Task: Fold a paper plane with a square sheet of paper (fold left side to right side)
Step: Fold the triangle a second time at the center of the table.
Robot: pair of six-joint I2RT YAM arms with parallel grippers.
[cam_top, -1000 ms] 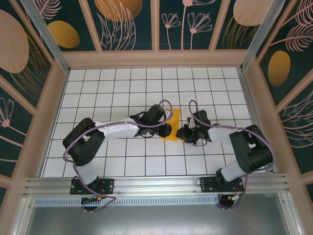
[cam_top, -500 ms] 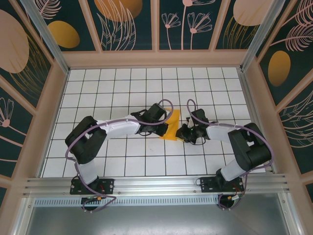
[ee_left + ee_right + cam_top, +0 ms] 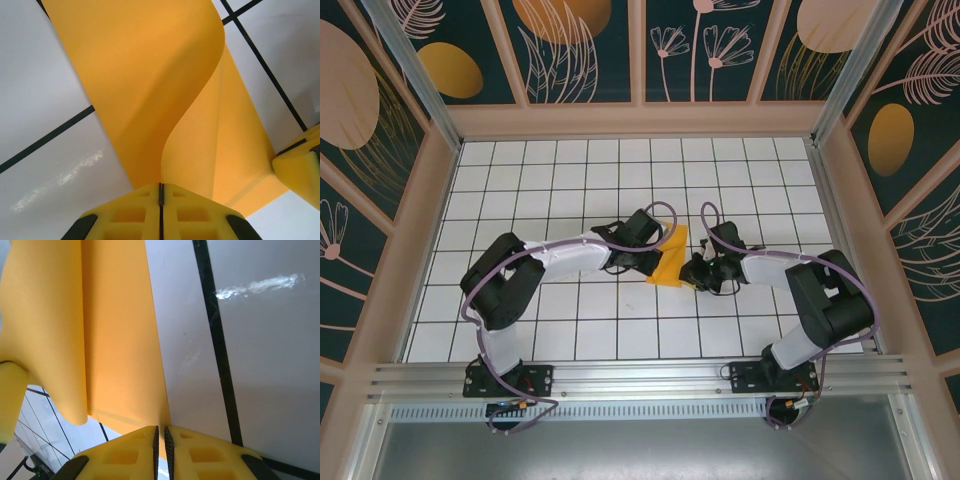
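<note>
While right pincer (image 3: 160,429) stays pressed and left pincer (image 3: 160,186) clamped on the square sheet of paper (image 3: 140,75), the left has edged back. Flap arched, fold unfinished

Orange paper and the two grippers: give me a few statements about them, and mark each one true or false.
1. The square sheet of paper lies flat and unfolded. False: in the left wrist view one layer curls up over another.
2. The left gripper is shut on the paper's edge. True.
3. The right gripper hangs wide open above the paper. False: it is partly open and presses on the paper's edge.
4. The paper sits between both grippers on the tiled table. True.
</note>
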